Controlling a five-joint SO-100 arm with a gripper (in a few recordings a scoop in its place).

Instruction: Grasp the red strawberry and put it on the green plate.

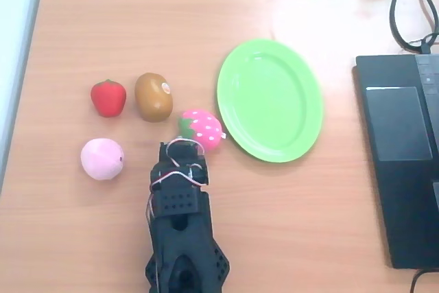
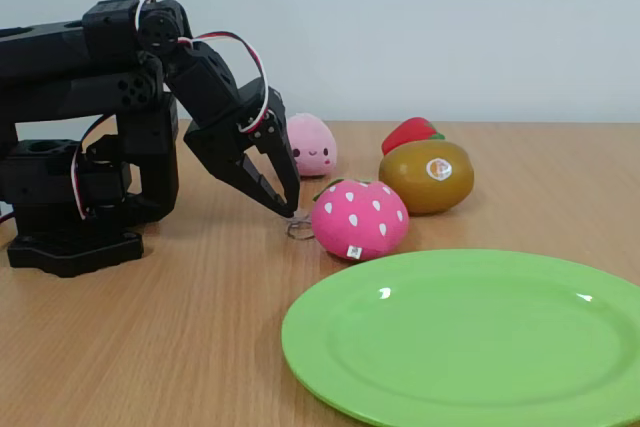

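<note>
The red strawberry (image 1: 108, 97) lies at the left of the table, beside a brown kiwi (image 1: 153, 96); in the fixed view the red strawberry (image 2: 408, 133) peeks out behind the kiwi (image 2: 427, 175). The green plate (image 1: 269, 99) lies to the right, and in the fixed view the plate (image 2: 470, 339) fills the foreground. My black gripper (image 1: 181, 147) (image 2: 287, 209) points down at the table just beside the pink white-dotted strawberry (image 1: 201, 129) (image 2: 359, 219), well apart from the red one. Its fingers are together with nothing between them.
A pale pink peach (image 1: 102, 158) (image 2: 312, 145) sits left of the arm. A black laptop (image 1: 401, 162) and cables (image 1: 410, 5) take up the right edge. The table's left edge (image 1: 20, 66) runs close to the fruits.
</note>
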